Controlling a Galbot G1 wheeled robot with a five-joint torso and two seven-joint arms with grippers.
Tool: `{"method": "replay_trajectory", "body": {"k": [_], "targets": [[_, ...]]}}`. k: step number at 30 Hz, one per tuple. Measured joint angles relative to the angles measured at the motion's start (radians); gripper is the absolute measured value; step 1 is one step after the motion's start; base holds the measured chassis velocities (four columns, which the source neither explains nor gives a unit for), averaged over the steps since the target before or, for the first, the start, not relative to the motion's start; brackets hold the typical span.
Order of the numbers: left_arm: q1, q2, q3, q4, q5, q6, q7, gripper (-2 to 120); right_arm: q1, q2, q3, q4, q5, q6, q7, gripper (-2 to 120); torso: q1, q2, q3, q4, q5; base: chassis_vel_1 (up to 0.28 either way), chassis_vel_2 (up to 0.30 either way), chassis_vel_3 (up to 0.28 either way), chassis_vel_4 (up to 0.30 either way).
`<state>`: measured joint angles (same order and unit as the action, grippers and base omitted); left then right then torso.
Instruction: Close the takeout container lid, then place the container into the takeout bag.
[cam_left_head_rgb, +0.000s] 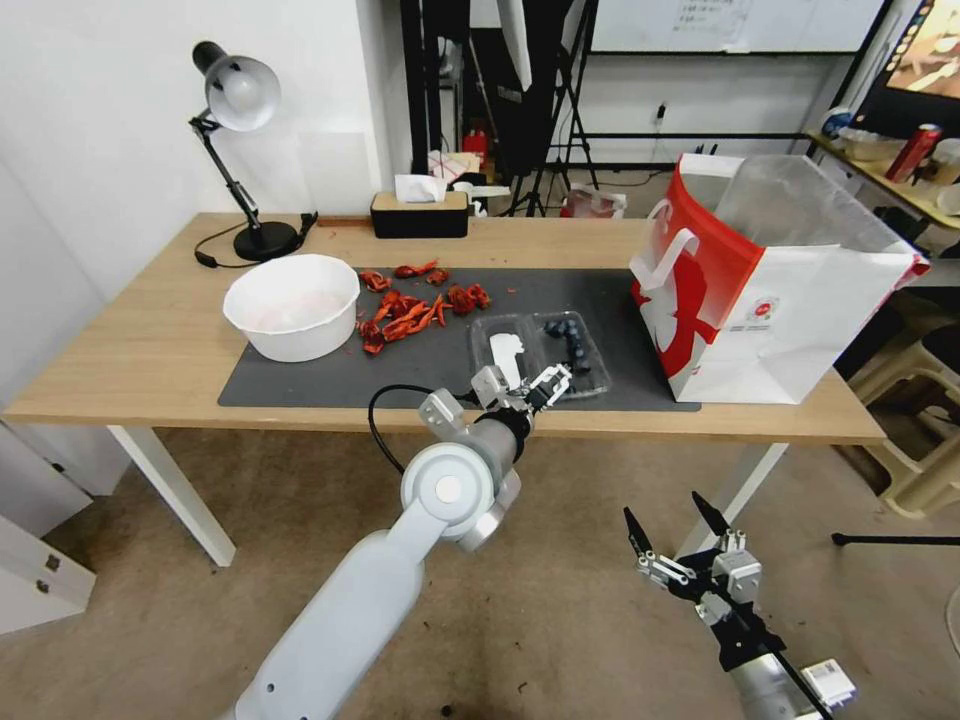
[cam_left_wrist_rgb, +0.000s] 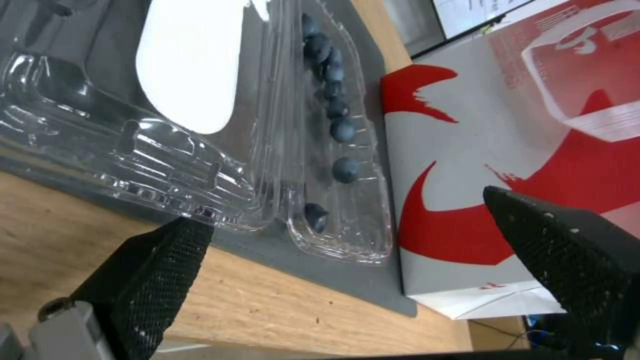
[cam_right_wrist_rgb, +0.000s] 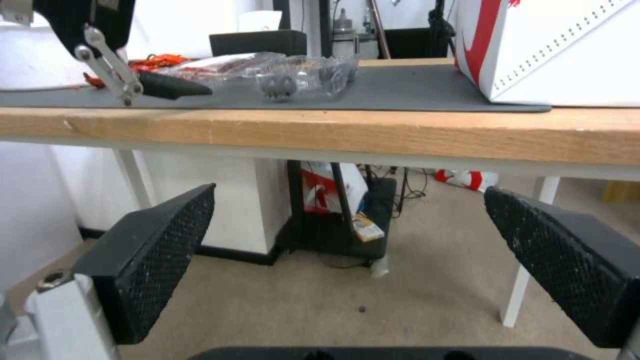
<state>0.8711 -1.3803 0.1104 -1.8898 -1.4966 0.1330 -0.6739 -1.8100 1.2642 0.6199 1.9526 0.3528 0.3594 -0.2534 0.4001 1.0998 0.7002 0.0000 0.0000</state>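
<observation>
The takeout container (cam_left_head_rgb: 540, 356) lies open on the dark mat near the tabletop's (cam_left_head_rgb: 150, 350) front edge, just beside the takeout bag (cam_left_head_rgb: 790, 310). The left gripper (cam_left_head_rgb: 520, 385) hovers at its labelled lid (cam_left_wrist_rgb: 183, 60), fingers spread, empty. A clumsy flip could push it off; crayfish shells (cam_left_head_rgb: 415, 305) crowd the far side. The right gripper (cam_left_head_rgb: 678, 525) hangs below, open.

White wall (cam_left_head_rgb: 120, 120), beige floor (cam_left_head_rgb: 250, 560), wooden table (cam_left_head_rgb: 150, 340), black desk lamp (cam_left_head_rgb: 235, 130)
</observation>
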Motion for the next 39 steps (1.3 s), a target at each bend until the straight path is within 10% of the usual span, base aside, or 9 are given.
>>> {"method": "replay_trajectory", "body": {"k": [39], "targets": [[-0.042, 0.006, -0.063, 0.002, -0.047, -0.043, 0.241, 100, 0.005, 0.002, -0.007, -0.011, -0.018, -0.003, 0.004, 100, 0.000, 0.000, 0.000, 0.0000, 0.0000, 0.000, 0.000, 0.000, 0.000]]}}
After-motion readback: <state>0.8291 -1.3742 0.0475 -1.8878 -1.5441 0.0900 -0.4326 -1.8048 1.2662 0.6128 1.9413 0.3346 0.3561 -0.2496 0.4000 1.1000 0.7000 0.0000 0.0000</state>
